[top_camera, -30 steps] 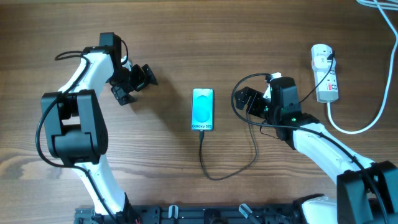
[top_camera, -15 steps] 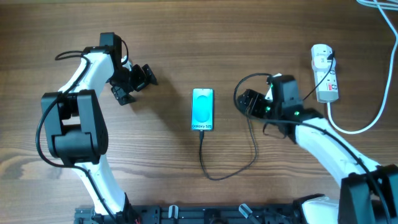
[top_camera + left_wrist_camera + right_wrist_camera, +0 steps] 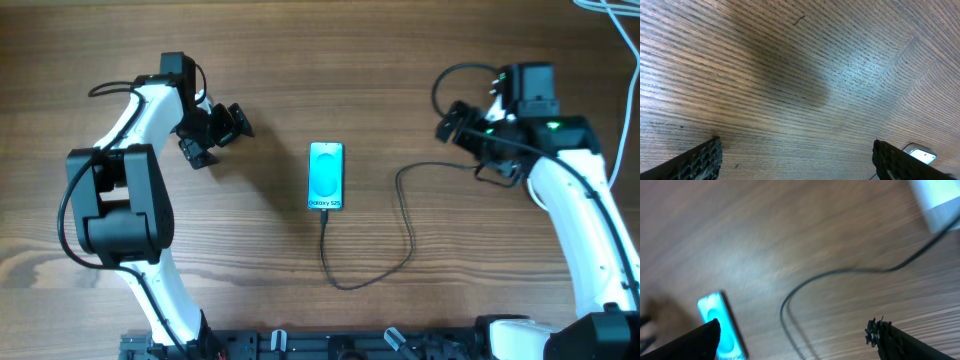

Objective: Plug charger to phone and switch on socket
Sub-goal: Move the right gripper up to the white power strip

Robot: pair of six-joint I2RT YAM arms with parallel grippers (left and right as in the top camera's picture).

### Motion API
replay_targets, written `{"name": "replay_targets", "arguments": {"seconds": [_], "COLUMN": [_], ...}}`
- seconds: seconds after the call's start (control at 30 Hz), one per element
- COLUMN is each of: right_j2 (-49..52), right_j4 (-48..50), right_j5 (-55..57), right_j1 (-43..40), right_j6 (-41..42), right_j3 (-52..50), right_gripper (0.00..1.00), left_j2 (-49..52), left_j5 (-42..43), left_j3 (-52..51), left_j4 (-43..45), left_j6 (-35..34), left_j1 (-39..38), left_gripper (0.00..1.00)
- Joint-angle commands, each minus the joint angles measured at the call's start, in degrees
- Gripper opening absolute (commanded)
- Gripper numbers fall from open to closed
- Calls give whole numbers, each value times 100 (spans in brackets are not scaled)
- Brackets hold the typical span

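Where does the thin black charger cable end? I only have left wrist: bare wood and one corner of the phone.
Observer: Overhead, the thin black charger cable meets the white-band end of the teal-screened rectangular phone. It looks plugged in, but the plug is too small to confirm.
Operator: Right tool holding anything?
Observer: No. The right tool is open and empty above the wooden table.
Operator: Socket?
Observer: The white power strip shows only in the top right corner of the right wrist view. It does not show overhead and is likely under the right arm.
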Motion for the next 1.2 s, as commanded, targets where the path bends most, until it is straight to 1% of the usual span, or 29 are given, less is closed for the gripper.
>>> {"name": "replay_targets", "arguments": {"seconds": [0.0,0.1,0.27,0.4,0.53,0.57,0.6,0.67,0.7,0.73,0.8,0.83,0.9,0.97,1.03,1.1,1.17], "right_j2": [-31,87,225,225,225,225,225,227,227,227,227,232,278,374,538,710,1224], "right_j4": [-24,35,4,-343,-291,-122,164,811,1152,1318,1587,1624,1620,1641,1714,1720,1849], "right_j5": [925,1416,1414,1403,1543,1329,896,-363,-844,-804,81,1104,2291,2977,3390,3609,3615], "right_j1": [-376,-627,-754,-754,-846,-894,-940,-1010,-1040,-1056,-1088,-1091,-1091,-1091,-1093,-1099,-1244], "right_j6": [-136,-140,-144,-308,79,-4,-321,-1397,-1786,-1729,-909,-251,413,697,719,796,1023], "right_j3": [129,118,107,83,63,63,66,66,66,66,66,66,63,63,63,63,63], "right_gripper": [100,100,100,100,100,100,100,100,100,100,100,100,100,100,100,100,100], "left_j2": [127,127,127,127,127,127,127,127,127,127,127,127,127,127,127,127,127], "left_j5": [-120,-122,-120,-120,-120,-120,-120,-120,-120,-120,-122,-120,-120,-120,-120,-120,-120], "left_j3": [-131,-131,-131,-131,-131,-129,-131,-129,-131,-129,-131,-131,-129,-129,-131,-129,-131], "left_j4": [13,13,13,13,13,13,15,15,13,13,13,13,13,13,13,13,13], "left_j6": [28,28,28,28,28,28,28,28,28,28,28,28,28,28,28,28,28], "left_j1": [15,15,15,15,15,15,15,15,15,15,15,15,15,15,15,15,15], "left_gripper": [100,100,100,100,100,100,100,100,100,100,100,100,100,100,100,100,100]}}
